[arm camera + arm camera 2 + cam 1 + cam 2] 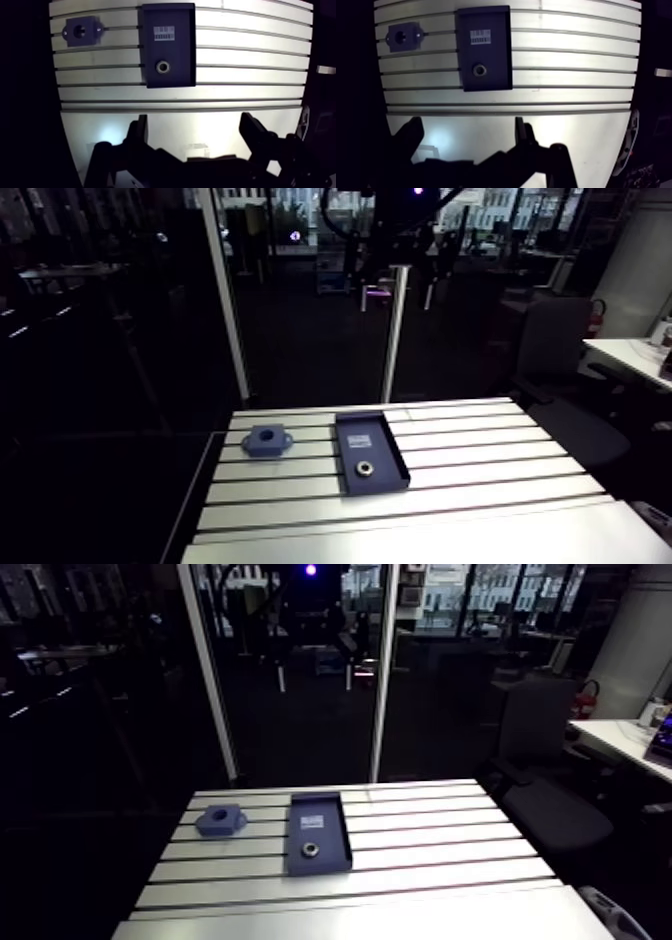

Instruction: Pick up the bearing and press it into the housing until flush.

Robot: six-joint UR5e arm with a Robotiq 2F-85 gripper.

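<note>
A wide aluminium table (pixel 480 458) fills the lower part of the arm view. Its pale top is crossed by long, dark, parallel slots.

In the wrist view, the gripper (pixel 194 130) hangs well above the near, smooth edge of the table. Its two dark fingers (pixel 138 131) stand wide apart, and nothing is held between them. Only bare table surface shows in the gap.

Ahead of the gripper, well apart from it, a dark blue rectangular tray (pixel 175 55) lies flat on the slotted surface. Its long sides run away from the gripper, and it has a low raised rim all round.

Beside the tray, on its left as the arm view shows it, sits the housing (pixel 87 37). This is a small blue block with a round bore in the middle and a small hole in an ear at each side. It rests on the table near the tray's far end without touching it.

A white barcode label (pixel 164 33) is stuck inside the tray at its far end.

The bearing (pixel 163 66), a small metal ring, lies flat inside the tray, in the half nearer the gripper. It is clear of the rim.
</note>
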